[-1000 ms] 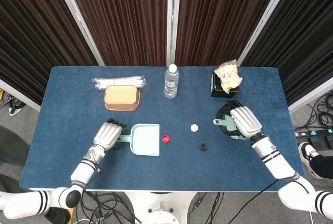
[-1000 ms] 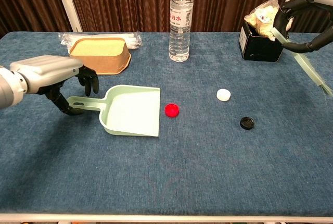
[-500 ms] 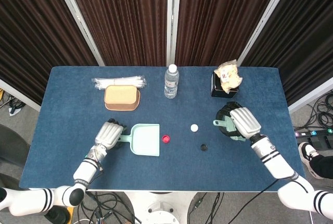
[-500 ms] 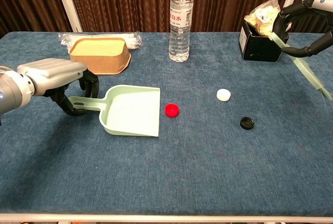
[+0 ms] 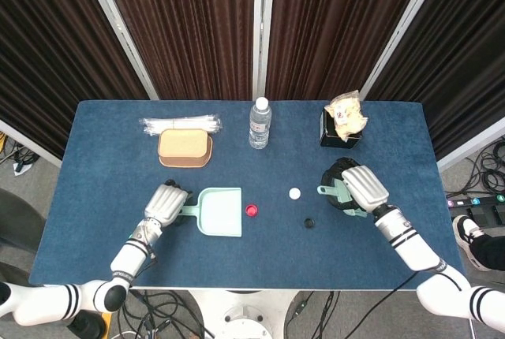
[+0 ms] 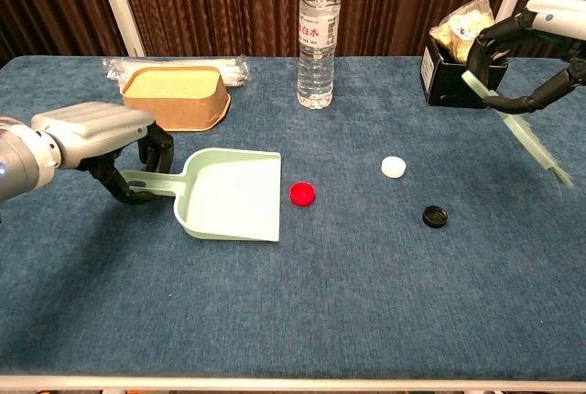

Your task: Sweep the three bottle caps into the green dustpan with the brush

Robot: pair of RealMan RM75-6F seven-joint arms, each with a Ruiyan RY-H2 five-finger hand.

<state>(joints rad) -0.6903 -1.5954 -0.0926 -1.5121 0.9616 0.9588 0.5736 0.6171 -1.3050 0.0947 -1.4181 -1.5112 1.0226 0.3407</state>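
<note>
A pale green dustpan (image 5: 221, 211) (image 6: 230, 194) lies left of centre, its mouth facing right. My left hand (image 5: 164, 205) (image 6: 92, 134) grips its handle. A red cap (image 5: 251, 210) (image 6: 303, 194) sits just off the pan's lip. Further right lie a white cap (image 5: 294, 193) (image 6: 393, 167) and a black cap (image 5: 309, 222) (image 6: 435, 217). My right hand (image 5: 357, 189) (image 6: 540, 32) holds the pale green brush (image 6: 517, 122) (image 5: 335, 192) above the table, right of the caps, its bristles slanting down to the right.
At the back stand a water bottle (image 5: 259, 124) (image 6: 316, 37), a brown tub (image 5: 185, 147) (image 6: 175, 93) with wrapped straws (image 5: 180, 124) behind it, and a black box (image 5: 338, 132) (image 6: 452, 82) holding a snack bag.
My right hand with the brush has shifted a little left toward the caps. The left hand has closed in on the dustpan handle. The caps have not moved.
</note>
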